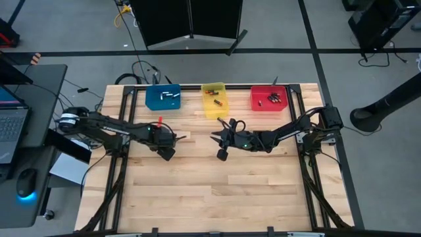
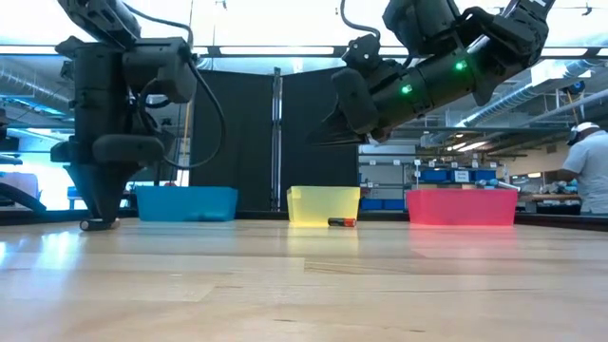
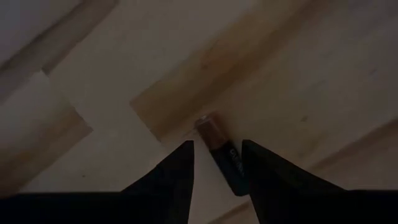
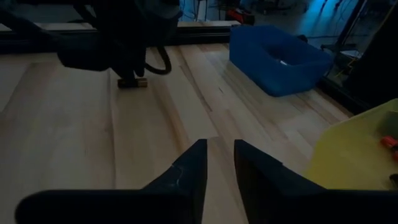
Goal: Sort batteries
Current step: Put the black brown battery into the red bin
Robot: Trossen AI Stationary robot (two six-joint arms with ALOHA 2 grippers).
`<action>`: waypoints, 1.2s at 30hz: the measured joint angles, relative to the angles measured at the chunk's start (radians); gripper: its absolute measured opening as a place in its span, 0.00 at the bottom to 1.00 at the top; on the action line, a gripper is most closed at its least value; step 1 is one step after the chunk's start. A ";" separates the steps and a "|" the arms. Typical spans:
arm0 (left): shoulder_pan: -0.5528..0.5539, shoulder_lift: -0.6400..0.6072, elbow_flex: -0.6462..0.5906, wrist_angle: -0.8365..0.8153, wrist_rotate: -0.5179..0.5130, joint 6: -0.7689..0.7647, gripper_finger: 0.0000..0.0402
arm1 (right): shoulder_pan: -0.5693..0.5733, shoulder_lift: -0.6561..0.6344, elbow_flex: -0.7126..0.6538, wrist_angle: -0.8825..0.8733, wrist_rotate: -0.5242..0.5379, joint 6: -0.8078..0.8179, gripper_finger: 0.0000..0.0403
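Note:
One dark battery with a coppery end (image 3: 219, 153) lies on the wooden table between the open fingers of my left gripper (image 3: 217, 163), close against one finger; I cannot tell whether it touches. That gripper points down at the table's left-middle (image 1: 168, 141), its tips at the tabletop (image 2: 95, 224). My right gripper (image 1: 214, 137) hangs empty above the table's middle (image 2: 321, 139), its fingers a narrow gap apart (image 4: 220, 158). Another battery with an orange end (image 2: 342, 221) lies on the table in front of the yellow bin (image 2: 323, 205).
Three bins stand along the far edge: blue (image 1: 162, 97), yellow (image 1: 214, 99) and red (image 1: 268, 98), each holding a few batteries. A small red-orange piece (image 1: 160, 121) sits on my left arm near the wrist. Bare wood fills the table's near half. A person (image 2: 589, 171) stands in the room beyond.

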 joint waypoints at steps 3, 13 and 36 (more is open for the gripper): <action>0.000 0.024 0.000 0.019 -0.007 0.009 0.36 | 0.000 0.000 0.000 0.000 -0.007 0.000 0.22; -0.020 0.048 -0.046 0.055 -0.013 0.023 0.35 | 0.000 0.000 0.000 0.000 -0.007 -0.001 0.20; -0.069 0.050 0.007 0.735 -0.119 0.478 0.11 | 0.036 -0.187 -0.009 -0.381 0.016 0.005 0.06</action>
